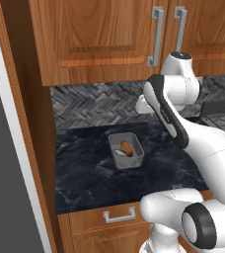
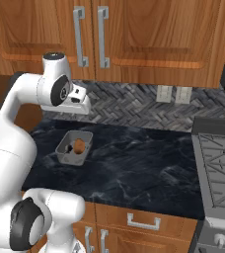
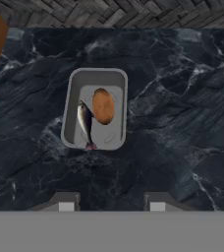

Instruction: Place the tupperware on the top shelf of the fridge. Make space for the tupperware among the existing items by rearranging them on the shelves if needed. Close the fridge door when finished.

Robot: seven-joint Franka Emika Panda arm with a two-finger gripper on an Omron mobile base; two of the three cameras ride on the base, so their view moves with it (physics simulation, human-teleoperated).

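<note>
The tupperware (image 1: 126, 150) (image 2: 74, 147) (image 3: 95, 109) is a small grey lidless tub standing on the black marble counter (image 1: 85, 173) (image 2: 134, 163), with an orange-brown roundish piece and a pale sliver inside. My gripper (image 3: 112, 204) hangs above the counter, a little nearer to me than the tub and well above it. It is open, its two fingertips (image 3: 67, 204) set wide apart with nothing between them. The white hand (image 2: 79, 103) sits just in front of the backsplash. The fridge's shelves, its door and the foods stored in it are out of view.
Wooden upper cabinets (image 1: 99, 34) (image 2: 149, 29) with bar handles hang over the counter. A stove (image 2: 218, 163) stands at the right. A tall wooden side panel (image 1: 30, 148) and a dark grey surface (image 1: 1, 188) bound the left. Drawers (image 2: 144, 220) run below the counter edge.
</note>
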